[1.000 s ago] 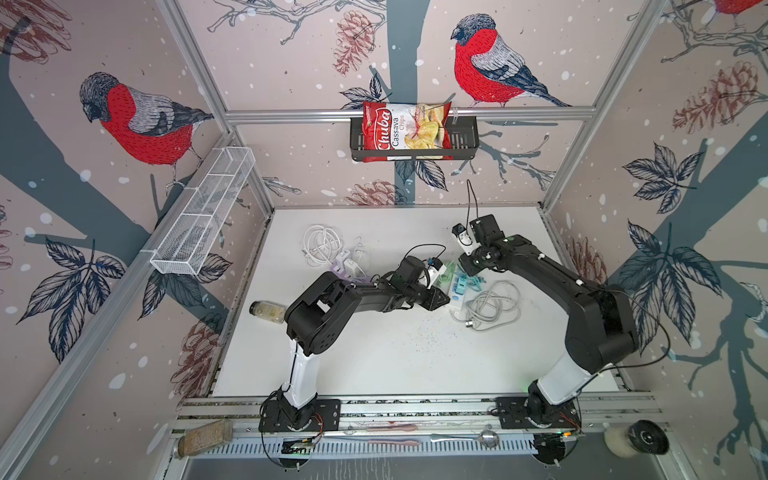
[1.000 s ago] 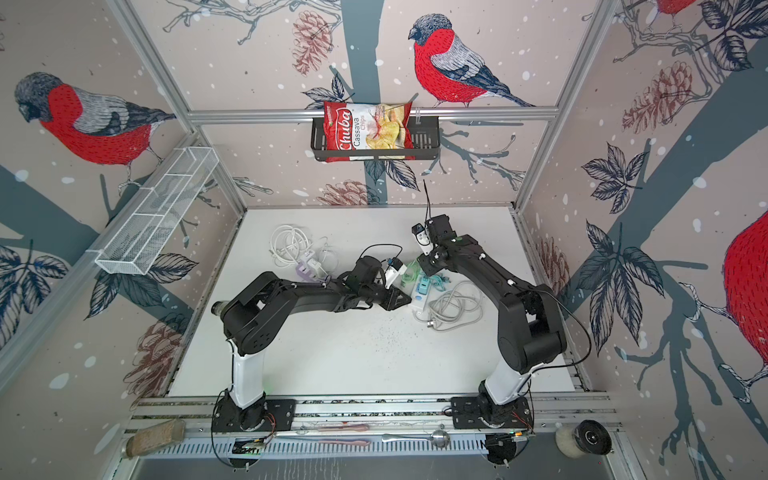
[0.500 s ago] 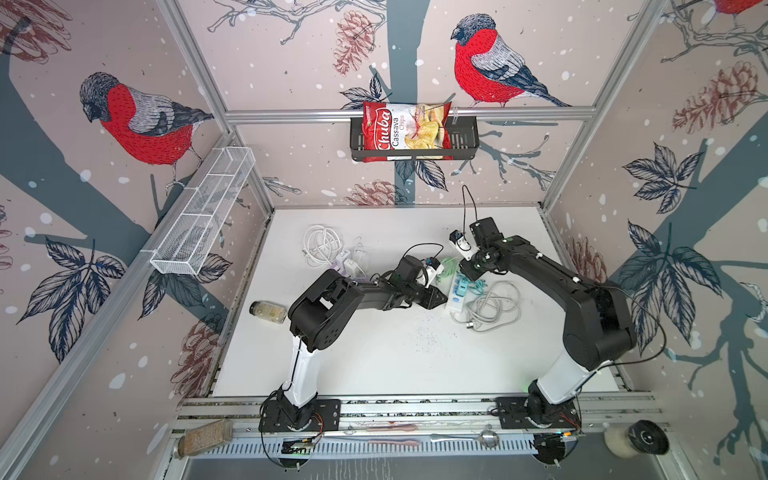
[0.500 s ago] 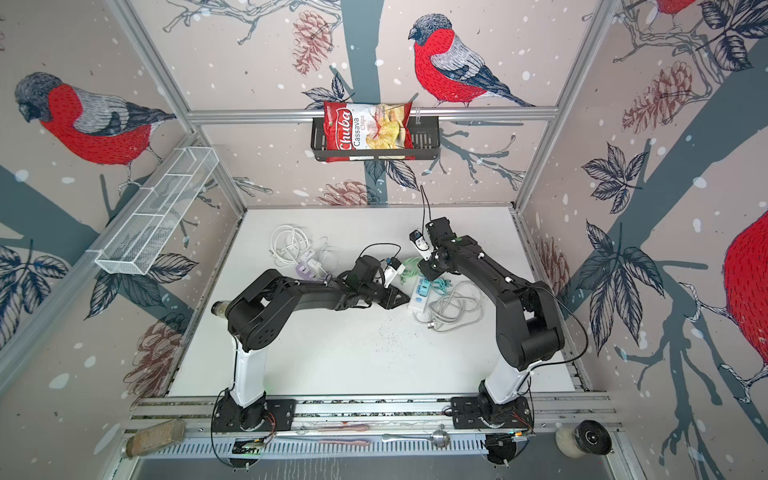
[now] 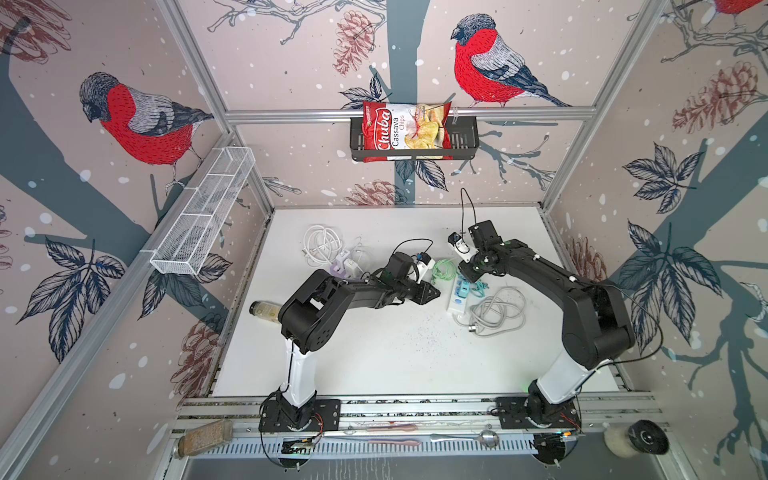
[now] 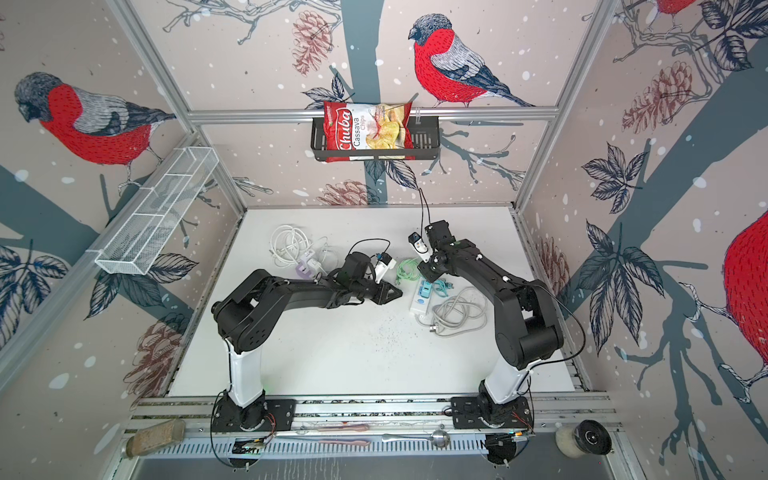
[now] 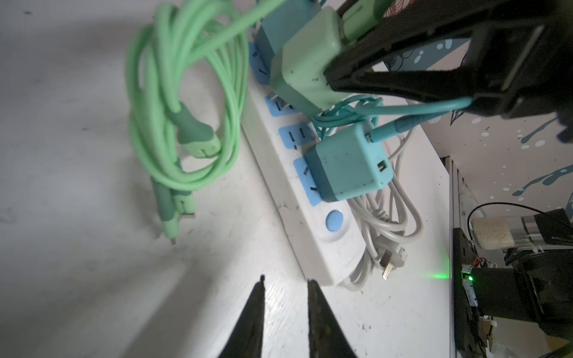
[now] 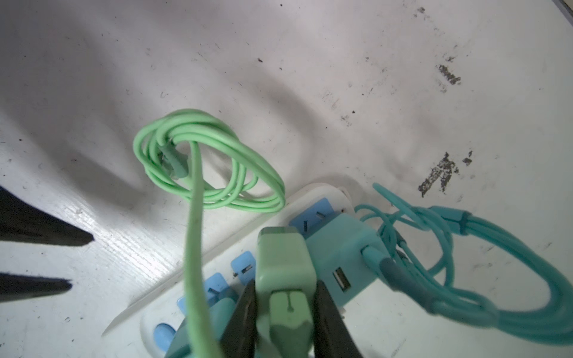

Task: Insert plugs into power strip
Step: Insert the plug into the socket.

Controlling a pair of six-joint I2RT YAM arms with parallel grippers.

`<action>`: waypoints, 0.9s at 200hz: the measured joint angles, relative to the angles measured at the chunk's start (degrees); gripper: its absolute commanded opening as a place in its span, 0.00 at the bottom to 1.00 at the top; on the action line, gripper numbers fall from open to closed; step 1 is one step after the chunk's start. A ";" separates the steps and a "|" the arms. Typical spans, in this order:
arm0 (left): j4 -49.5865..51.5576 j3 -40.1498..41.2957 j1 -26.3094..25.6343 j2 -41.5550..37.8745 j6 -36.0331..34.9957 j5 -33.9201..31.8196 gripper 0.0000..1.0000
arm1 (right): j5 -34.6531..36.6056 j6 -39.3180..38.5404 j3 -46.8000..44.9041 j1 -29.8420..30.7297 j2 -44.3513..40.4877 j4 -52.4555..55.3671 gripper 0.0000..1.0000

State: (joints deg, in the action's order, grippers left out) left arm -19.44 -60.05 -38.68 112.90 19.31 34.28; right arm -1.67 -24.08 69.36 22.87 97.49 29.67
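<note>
Over the power strip [image 7: 310, 223], the right pincer [image 8: 285, 288] is clamped on the mint green plug [image 8: 285, 260], which is tilted at the strip between two seated teal plugs [image 7: 350, 164]; whether its prongs are in cannot be told. Just beside the strip's switch end, the left pincer [image 7: 286, 280] hangs empty, jaws narrowly parted, over the bench [image 7: 93, 248].

I am running a robot test cell, a lab booth and not a home: an aluminium frame [image 5: 399, 111] boxes in a white tabletop [image 5: 374, 357], and the walls are panels of bullfinch wallpaper [image 5: 141, 120]. At 6 o'clock a slotted mounting rail [image 5: 415, 405] carries the left arm base [image 5: 299, 415] and right arm base [image 5: 536, 415]. At 12 o'clock a black wall basket [image 5: 465, 143] holds a Chuba cassava chips bag [image 5: 405, 131].
</note>
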 measured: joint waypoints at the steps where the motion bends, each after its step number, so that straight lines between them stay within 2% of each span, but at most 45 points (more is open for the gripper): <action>1: 0.00 0.02 0.04 -0.04 -0.02 -0.02 0.25 | 0.00 -0.02 0.00 0.00 0.00 -0.02 0.00; 56: -0.76 1.27 2.40 -2.47 -1.84 -0.15 0.24 | 0.57 -3.67 -3.30 0.11 -1.31 -4.37 0.00; 132: -1.38 2.19 4.11 -3.65 -3.26 0.28 0.24 | 5.33 -5.97 0.07 0.70 -4.17 2.69 0.00; 180: -2.01 2.60 4.11 -4.35 -3.26 1.49 0.24 | 5.64 -5.97 -0.85 0.81 -3.56 2.95 0.00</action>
State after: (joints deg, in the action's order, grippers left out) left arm -21.45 -57.45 -34.57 108.55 16.05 35.77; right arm 3.97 -30.04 68.51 23.68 93.93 32.62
